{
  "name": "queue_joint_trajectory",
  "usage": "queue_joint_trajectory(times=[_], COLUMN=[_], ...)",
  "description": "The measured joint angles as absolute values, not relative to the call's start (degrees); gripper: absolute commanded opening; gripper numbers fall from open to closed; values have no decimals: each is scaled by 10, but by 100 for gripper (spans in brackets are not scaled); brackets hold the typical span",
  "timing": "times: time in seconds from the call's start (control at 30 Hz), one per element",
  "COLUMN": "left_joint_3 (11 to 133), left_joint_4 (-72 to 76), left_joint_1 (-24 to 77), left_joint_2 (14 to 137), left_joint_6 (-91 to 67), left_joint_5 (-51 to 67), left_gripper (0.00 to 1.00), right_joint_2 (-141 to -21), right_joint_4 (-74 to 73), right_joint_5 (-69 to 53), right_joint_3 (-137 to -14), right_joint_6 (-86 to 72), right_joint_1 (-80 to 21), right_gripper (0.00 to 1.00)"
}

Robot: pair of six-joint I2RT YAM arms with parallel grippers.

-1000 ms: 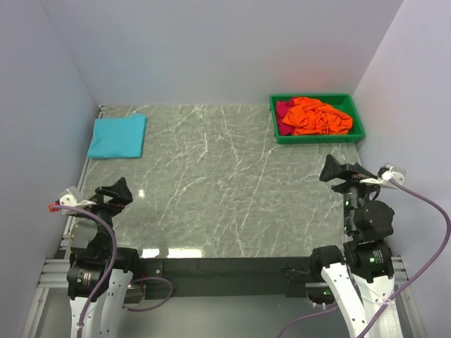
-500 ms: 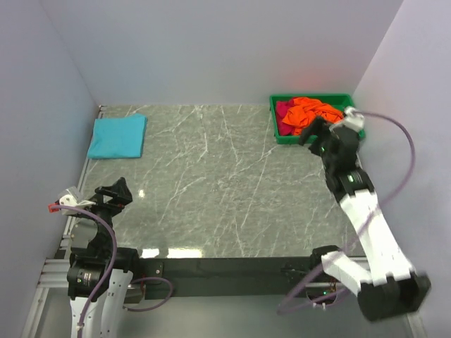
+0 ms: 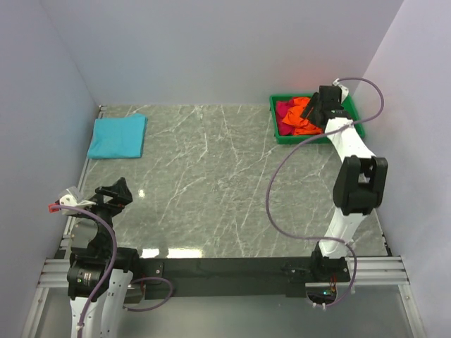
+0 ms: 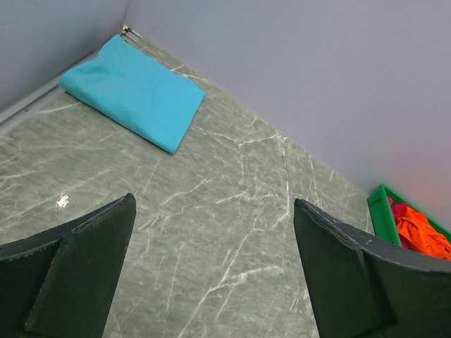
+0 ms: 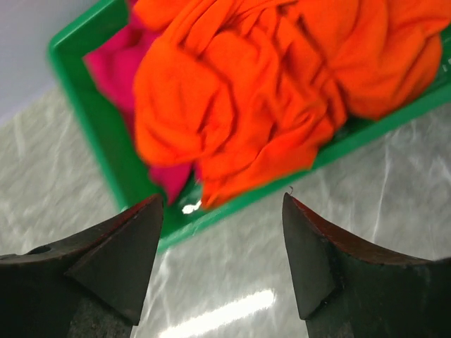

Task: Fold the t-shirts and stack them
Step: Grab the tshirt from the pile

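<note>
Right pincer (image 5: 220, 204) is released: its two dark fingers stand wide apart along the bottom of the wrist view, with nothing between them. The gap between their tips frames a strip of marbled worktop (image 3: 211, 183) and the rim of the green bin (image 5: 91, 134). In the overhead view this pincer sits in the upper right of the frame, over the bin.

Inside the bin, the orange t-shirt (image 5: 268, 84) is a bright, crumpled heap of deep folds and creases, unfolded. It fills the middle and right of the wrist frame and spills toward the bin's lower rim. The crimson-pink t-shirt (image 5: 113, 63) lies bunched at the bin's left end, partly under the orange one, with a small piece showing below the orange cloth near the rim.

Well apart from the bin, in the upper left of the overhead frame, the turquoise t-shirt (image 3: 118, 136) lies on the worktop as a flat, smooth folded rectangle beside the left wall.

In the lower left of that frame, the left pincer (image 3: 113, 191) is also released, its fingers spread wide and empty above the worktop's near corner.
</note>
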State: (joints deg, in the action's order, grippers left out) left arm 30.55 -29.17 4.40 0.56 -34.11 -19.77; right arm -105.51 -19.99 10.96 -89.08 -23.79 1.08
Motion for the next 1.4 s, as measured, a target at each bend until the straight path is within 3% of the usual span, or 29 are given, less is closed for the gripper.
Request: queue_joint_trajectory(times=[0.27,0.47,0.57,0.6,0.7,1.07,1.4], left_joint_3=[305,305,305,305,305,305,305], left_joint_4=[-292,-293,-293,-293,-293,-293,-293], left_joint_1=[44,43,42,41,41,40,40], left_joint_2=[6,6,6,6,6,6,6], left_joint_6=[-341,-341,-341,-341,-341,-338,-337], left_joint_5=[-197,-194,-193,-193,-193,-183,-178], left_gripper=[99,99,99,100,99,99,99], right_joint_2=[-1212,-1280,-1310,-1315,-1317,-1166,-949], right_joint_4=[-228,-236,-246,-247,-253,-267,-267], right_joint_5=[110,100,95,95,91,126,126], right_joint_3=[-1046,-1091,-1113,-1115,-1114,-1083,-1097], right_joint_6=[-232,-228,-223,-223,-217,-196,-149], right_joint_1=[51,59,61,62,64,31,-138], right_gripper=[70,57,37,19,1,0,0])
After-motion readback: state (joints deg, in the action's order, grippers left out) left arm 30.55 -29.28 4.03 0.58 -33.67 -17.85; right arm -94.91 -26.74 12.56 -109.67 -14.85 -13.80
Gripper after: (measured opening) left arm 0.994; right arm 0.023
